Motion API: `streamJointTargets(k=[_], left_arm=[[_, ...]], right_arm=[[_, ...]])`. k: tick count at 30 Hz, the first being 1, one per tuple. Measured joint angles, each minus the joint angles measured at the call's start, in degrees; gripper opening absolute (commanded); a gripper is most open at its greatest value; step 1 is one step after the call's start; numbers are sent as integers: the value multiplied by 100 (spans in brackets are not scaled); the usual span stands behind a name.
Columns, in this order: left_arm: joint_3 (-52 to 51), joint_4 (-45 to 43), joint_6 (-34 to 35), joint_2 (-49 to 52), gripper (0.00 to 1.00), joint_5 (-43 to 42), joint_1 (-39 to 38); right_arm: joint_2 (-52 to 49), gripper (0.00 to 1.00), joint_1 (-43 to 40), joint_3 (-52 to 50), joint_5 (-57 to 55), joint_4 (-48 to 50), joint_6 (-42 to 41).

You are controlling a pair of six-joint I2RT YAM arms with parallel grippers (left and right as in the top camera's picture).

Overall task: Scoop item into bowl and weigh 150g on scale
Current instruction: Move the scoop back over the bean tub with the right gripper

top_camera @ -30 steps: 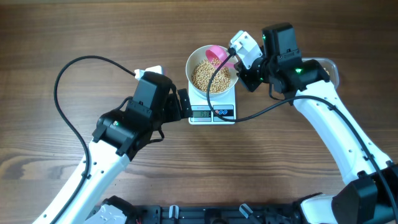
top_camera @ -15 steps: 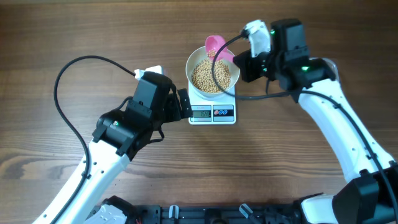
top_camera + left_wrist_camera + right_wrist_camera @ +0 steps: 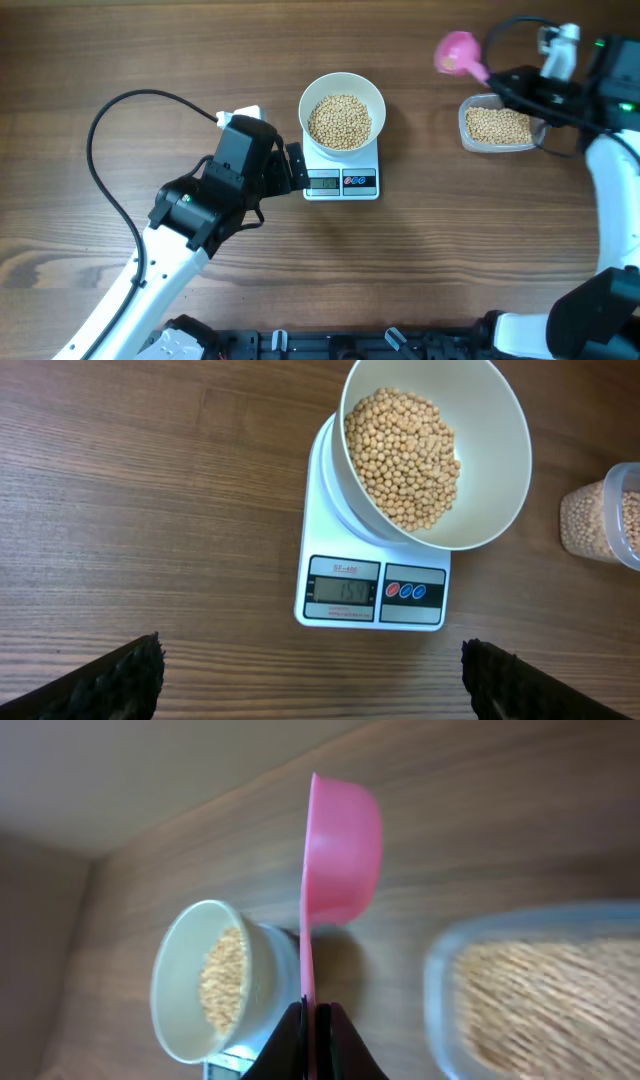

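On the grained wooden counter (image 3: 150,50), the left tool (image 3: 295,168) holds its ribbed black jaws spread wide and empty, just left of the flat square white scale (image 3: 341,183). The smooth round white bowl (image 3: 495,450) sits on the scale, holding small tan beans (image 3: 339,121). Further right, the right tool (image 3: 310,1020) pinches the thin handle of a glossy pink scoop (image 3: 455,50) near a clear rounded container (image 3: 468,125) of beans

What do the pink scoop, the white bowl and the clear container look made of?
The pink scoop: likely plastic, thin, evenly coloured. The white bowl: glossy, smooth walls; ceramic or plastic, cannot tell. The clear container: transparent plastic probably, beans showing through its wall.
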State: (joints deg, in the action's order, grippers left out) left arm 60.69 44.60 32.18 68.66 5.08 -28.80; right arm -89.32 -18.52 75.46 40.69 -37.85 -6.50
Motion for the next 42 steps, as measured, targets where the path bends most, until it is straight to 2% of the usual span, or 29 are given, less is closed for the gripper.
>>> streamJointTargets(k=[4, 7, 13, 21, 24, 28, 37, 42], left_arm=[[2, 0, 0, 0, 100, 0, 0], [2, 0, 0, 0, 100, 0, 0], [0, 0, 0, 0, 100, 0, 0], [2, 0, 0, 0, 100, 0, 0], [2, 0, 0, 0, 100, 0, 0], [2, 0, 0, 0, 100, 0, 0], [2, 0, 0, 0, 100, 0, 0], [2, 0, 0, 0, 100, 0, 0]], right_arm=[[0, 4, -737, 0, -22, -431, 564], [0, 4, -866, 0, -586, -970, 1314], [2, 4, -243, 0, -2280, -1296, 2763], [2, 4, 822, 0, -4376, -1272, 3550], [2, 4, 1193, 0, -5031, -1266, 3681], [2, 4, 1397, 0, -5298, -1246, 3713], [2, 4, 1436, 0, -5073, -1139, 3547], [157, 4, 1425, -2, -4330, -992, 3123]])
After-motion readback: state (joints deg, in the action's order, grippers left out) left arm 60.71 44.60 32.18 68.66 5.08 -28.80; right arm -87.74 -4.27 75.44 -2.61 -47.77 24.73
